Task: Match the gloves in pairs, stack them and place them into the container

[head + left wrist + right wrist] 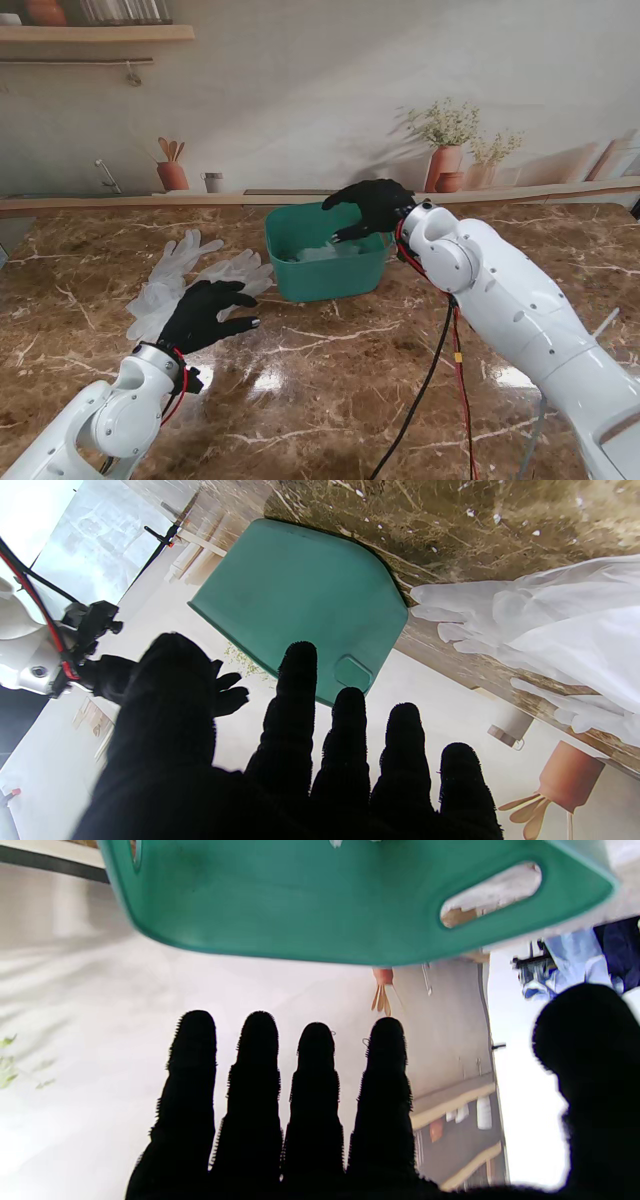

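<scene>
1. The marble worktop (330,380) is carrying a green container (330,272) near its far edge.
2. The right hand (375,205) is hovering over the container, splayed and empty; the left hand (205,315), equally empty, is spreading beside the gloves.
3. The translucent gloves (185,280) are lying limp toward the left edge, likely light and slippery; pinching the cuffs looks best.

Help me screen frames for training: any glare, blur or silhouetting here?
Stand view: sharp, bright glare patches on the marble table. Left wrist view: left hand a black silhouette, gloves overexposed. Right wrist view: container slightly blurred, right hand backlit.

Left hand (205,314), right hand (373,207): fingers spread.
</scene>
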